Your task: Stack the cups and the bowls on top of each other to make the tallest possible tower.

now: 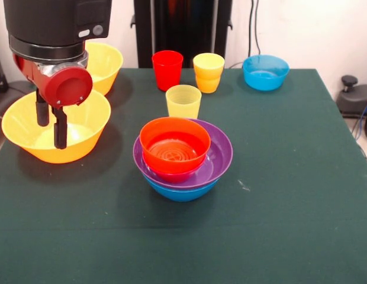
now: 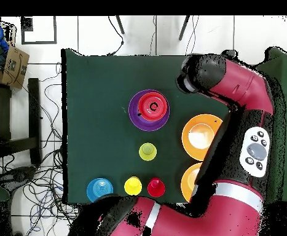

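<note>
The Sawyer's red and black arm [image 2: 244, 92] was built of thick rounded segments in glossy crimson with black joints. In the overhead view a pale grey oval control pad [image 2: 255, 149] with small dark round buttons sat on one link, and a white band crossed the crimson shell near the base. In the front view the wrist was a black cylinder with a silver ring, ending in a round red cap [image 1: 67, 86] above two slim black jaws.

I see an orange-red bowl [image 1: 174, 144] in a purple bowl [image 1: 219, 155] over a blue bowl [image 1: 182, 191], on green cloth [image 1: 278, 225].
</note>
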Robot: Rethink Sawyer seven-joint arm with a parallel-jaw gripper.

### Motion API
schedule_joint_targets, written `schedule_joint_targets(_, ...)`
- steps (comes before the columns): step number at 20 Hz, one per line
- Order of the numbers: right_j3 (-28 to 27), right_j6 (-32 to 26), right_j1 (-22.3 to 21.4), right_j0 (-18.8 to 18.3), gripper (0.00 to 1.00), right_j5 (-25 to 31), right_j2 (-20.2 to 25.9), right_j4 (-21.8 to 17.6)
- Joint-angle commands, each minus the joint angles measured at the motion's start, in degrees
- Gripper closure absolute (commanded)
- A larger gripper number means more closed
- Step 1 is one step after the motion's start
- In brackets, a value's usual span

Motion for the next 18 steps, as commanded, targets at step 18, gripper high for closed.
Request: schedule_joint_targets(18, 25.05, -7.28, -5.11, -3.35, 0.0, -16.42, 11.41, -5.99)
